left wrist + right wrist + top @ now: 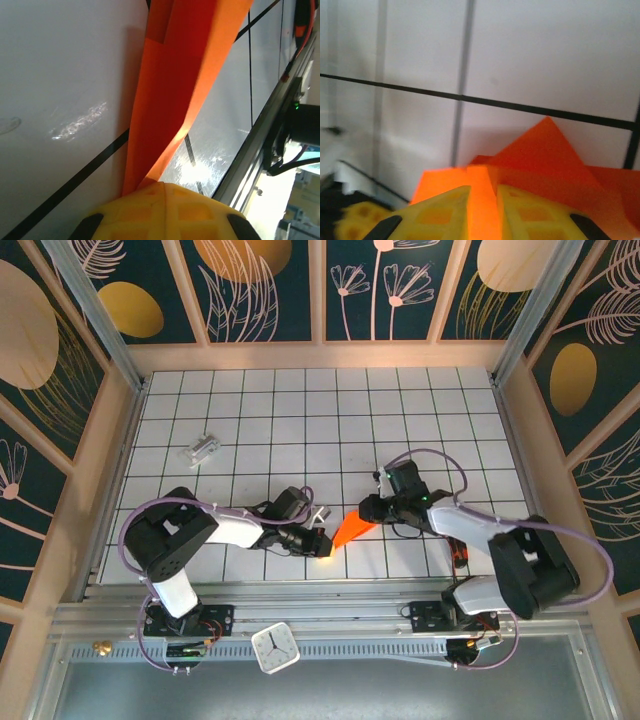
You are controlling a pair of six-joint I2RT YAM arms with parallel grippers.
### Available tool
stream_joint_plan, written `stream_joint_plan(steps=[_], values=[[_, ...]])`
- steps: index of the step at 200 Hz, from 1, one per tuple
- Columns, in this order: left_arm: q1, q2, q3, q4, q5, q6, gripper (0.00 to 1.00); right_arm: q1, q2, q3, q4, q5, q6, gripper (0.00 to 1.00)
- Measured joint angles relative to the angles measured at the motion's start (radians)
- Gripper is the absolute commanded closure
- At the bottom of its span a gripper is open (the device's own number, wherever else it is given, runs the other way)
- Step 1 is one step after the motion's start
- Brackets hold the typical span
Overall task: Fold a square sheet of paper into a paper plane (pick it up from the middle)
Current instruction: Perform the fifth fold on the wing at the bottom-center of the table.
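Overhead view first: I see the bright orange folded paper sheet (pixel 350 530) near the front edge of the white gridded table (pixel 300 410), spanning between my left end effector (pixel 320 542) and right end effector (pixel 370 510).

Left wrist: the left end effector (pixel 162 195) is clamped tight on the sheet (pixel 180 75), whose folded layers run away over the table (pixel 60 75).

Right wrist: the right end effector (pixel 482 195) has its yellow pads (pixel 445 210) almost together, with the sheet (pixel 545 150) being released between them and a pointed flap beyond.

A white counter (pixel 300 400) ruled with a black grid sits between pale wood-framed walls (pixel 270 290), papered dark teal with gold discs and line-drawn plants. A metal rail (pixel 330 615) edges the near side, with a small white clock (pixel 273 648) just below it.
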State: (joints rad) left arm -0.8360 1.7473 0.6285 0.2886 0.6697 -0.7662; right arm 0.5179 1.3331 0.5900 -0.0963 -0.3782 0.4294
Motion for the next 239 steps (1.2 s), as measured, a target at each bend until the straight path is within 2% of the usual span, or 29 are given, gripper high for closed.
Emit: stream_joint_plan(steps=[43, 77, 113, 171, 239], values=[[0.004, 0.004, -0.029, 0.074, 0.008, -0.071, 1.00, 0.109, -0.155, -0.131, 0.115, -0.042, 0.177, 0.87], [0.006, 0.009, -0.037, 0.099, 0.014, -0.101, 1.00, 0.204, -0.154, -0.237, 0.184, -0.028, 0.322, 0.89], [0.008, 0.010, -0.039, 0.105, 0.018, -0.104, 1.00, 0.266, -0.101, -0.253, 0.282, -0.004, 0.416, 0.90], [0.008, 0.010, -0.040, 0.105, 0.018, -0.103, 1.00, 0.315, 0.006, -0.252, 0.406, 0.011, 0.479, 0.90], [0.008, 0.010, -0.040, 0.105, 0.018, -0.103, 1.00, 0.317, 0.061, -0.237, 0.450, 0.011, 0.496, 0.91]])
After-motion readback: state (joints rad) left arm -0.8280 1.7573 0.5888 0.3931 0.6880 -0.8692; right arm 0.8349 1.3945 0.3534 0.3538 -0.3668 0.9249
